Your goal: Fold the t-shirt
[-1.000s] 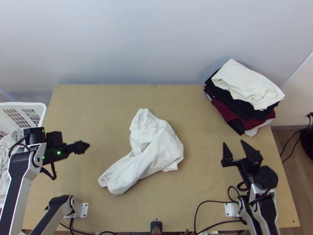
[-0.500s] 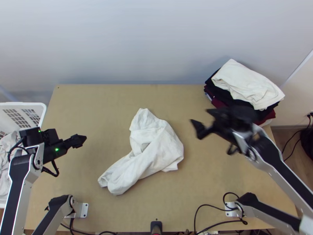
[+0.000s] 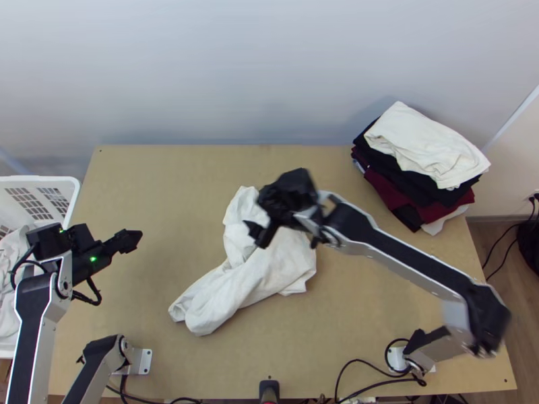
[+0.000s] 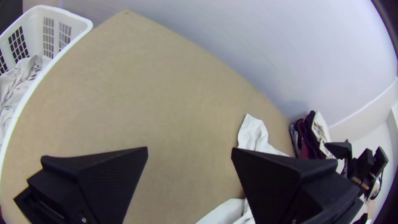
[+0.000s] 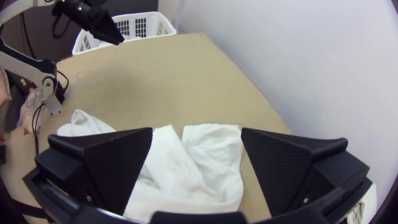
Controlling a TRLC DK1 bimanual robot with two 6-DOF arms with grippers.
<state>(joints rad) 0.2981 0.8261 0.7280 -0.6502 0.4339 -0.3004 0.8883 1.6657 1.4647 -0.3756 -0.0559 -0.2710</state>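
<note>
A pale wall (image 3: 256,74) stands behind the light wooden table (image 3: 364,316), whose far edge lies along its foot. On the table, the right arm (image 3: 397,259) stretches from its base at the near right side across toward the middle. The left arm (image 3: 32,330) runs up past the table's left side.

The t-shirt (image 3: 279,269), white, lies bunched around the middle of the table, a little to the left. It is twisted and creased, with a wide part at the right, a lobe toward the far side and a narrower part trailing to the near left. At the far right corner sits a pile of folded clothes (image 3: 428,145), cream on top, with black and dark red below. Beside the table's left edge is a white basket (image 3: 40,180) with pale cloth (image 3: 9,259) in it.

The right gripper (image 3: 259,222) is over the far part of the shirt. Its fingers (image 5: 120,174) stand wide apart with nothing between them in their grip; the shirt spreads out below. The left gripper (image 3: 128,241) is above the table's left part, well apart from the shirt. Its fingers (image 4: 103,178) are also wide apart and empty. Thin black cables (image 3: 367,345) lie along the near edge.
</note>
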